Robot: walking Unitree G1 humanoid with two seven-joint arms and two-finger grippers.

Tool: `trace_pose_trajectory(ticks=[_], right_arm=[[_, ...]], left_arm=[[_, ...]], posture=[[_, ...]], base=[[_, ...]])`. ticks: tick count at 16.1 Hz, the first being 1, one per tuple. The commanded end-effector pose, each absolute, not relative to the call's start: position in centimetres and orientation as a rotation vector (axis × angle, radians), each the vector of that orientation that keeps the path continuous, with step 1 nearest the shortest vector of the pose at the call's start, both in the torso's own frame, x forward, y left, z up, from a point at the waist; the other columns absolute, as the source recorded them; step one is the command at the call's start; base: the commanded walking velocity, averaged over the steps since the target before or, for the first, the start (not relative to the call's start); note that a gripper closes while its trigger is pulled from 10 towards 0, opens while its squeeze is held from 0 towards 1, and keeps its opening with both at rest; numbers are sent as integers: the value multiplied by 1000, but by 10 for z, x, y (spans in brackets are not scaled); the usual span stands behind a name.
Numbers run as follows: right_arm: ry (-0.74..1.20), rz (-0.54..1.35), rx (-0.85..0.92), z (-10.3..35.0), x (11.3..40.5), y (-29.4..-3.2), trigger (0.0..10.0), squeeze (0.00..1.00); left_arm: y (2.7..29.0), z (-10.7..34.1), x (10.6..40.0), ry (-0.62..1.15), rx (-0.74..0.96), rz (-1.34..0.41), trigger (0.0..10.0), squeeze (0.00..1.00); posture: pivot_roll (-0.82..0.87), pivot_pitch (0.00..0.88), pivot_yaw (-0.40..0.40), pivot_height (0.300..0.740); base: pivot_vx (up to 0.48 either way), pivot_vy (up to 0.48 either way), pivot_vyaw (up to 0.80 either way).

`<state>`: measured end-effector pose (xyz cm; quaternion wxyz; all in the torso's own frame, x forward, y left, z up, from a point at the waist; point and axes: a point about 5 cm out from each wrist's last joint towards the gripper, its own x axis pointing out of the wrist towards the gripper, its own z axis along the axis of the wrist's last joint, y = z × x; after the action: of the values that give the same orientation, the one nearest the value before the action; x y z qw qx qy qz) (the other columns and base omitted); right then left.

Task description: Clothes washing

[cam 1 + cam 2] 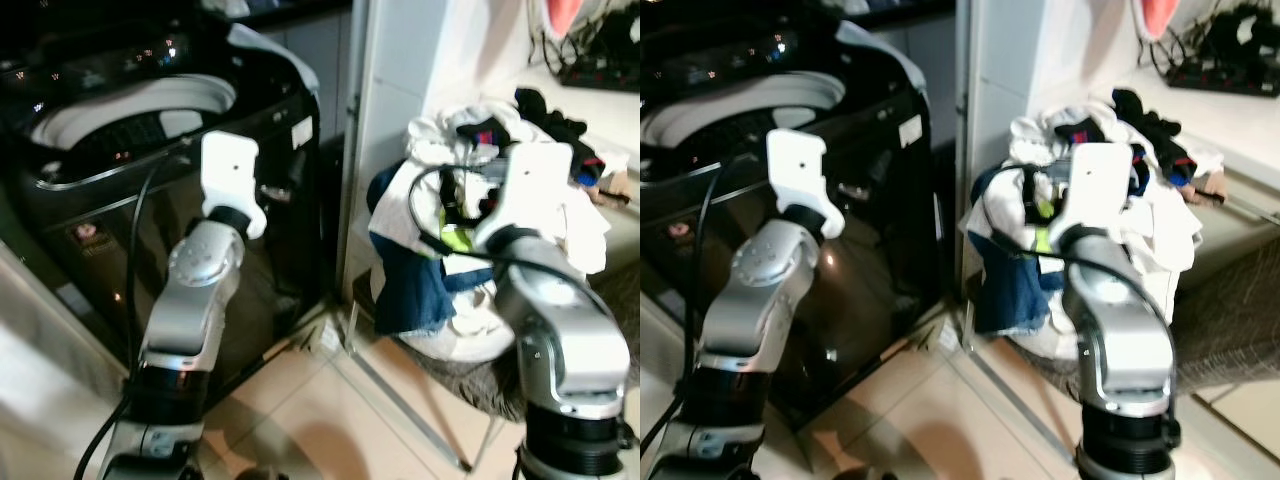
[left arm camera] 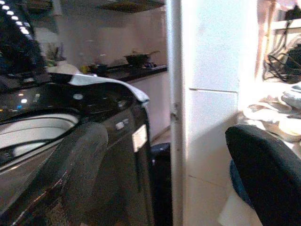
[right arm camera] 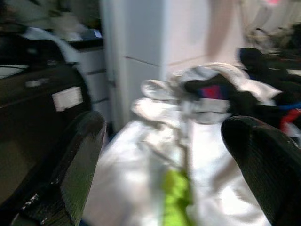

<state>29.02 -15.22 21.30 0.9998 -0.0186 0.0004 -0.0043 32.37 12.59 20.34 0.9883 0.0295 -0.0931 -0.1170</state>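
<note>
The right claw [image 3: 164, 165] stood wide open and empty, its two black fingers [image 3: 66, 165] spread either side of the laundry heap [image 1: 480, 230] at one o'clock, close but not yet touching it. The left claw [image 2: 164, 179] was equally open and held nothing, raised beside the front of the black top-loading washer [image 1: 150, 200], whose pale drum opening [image 1: 130, 110] lay at about ten o'clock from the robot. The heap sat piled at one o'clock, just beside the white door frame [image 1: 385, 150]; what carried it was a dark seat with thin metal legs. My judgement: a pinch into such a tangle could drag several garments at once, and the blue piece [image 1: 410, 280] drooping down the near side might slide to the tiled floor [image 1: 330, 410]. A thin cable [image 1: 440, 215] looped across the right wrist, near the clothes, could snag cloth as the arm lifts. The heap had no clear heading; its long axis ran roughly upright, with the loose ends hanging toward six o'clock.
</note>
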Motion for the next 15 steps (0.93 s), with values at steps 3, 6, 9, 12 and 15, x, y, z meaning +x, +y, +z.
trace_pose_trajectory(ticks=[3,6,9,12,15], right_arm=[[-3,9,-43,215,294,-151,10000,0],[-6,21,-43,215,294,-151,10000,0],[-3,41,-40,212,293,-147,10000,0],[-3,48,-35,211,293,-145,10000,0],[-6,63,-32,210,292,-144,10000,0]], left_arm=[[130,209,320,-202,49,-234,10000,0],[133,211,320,-207,54,-227,10000,0],[135,211,318,-208,61,-224,10000,0],[137,211,318,-208,73,-221,10000,0],[141,211,316,-211,81,-209,10000,0]], posture=[[11,0,17,740],[19,0,13,740],[20,0,16,740],[21,0,17,740],[26,0,15,740]], base=[[301,0,0],[326,0,0],[329,0,0],[330,0,0],[330,0,0]])
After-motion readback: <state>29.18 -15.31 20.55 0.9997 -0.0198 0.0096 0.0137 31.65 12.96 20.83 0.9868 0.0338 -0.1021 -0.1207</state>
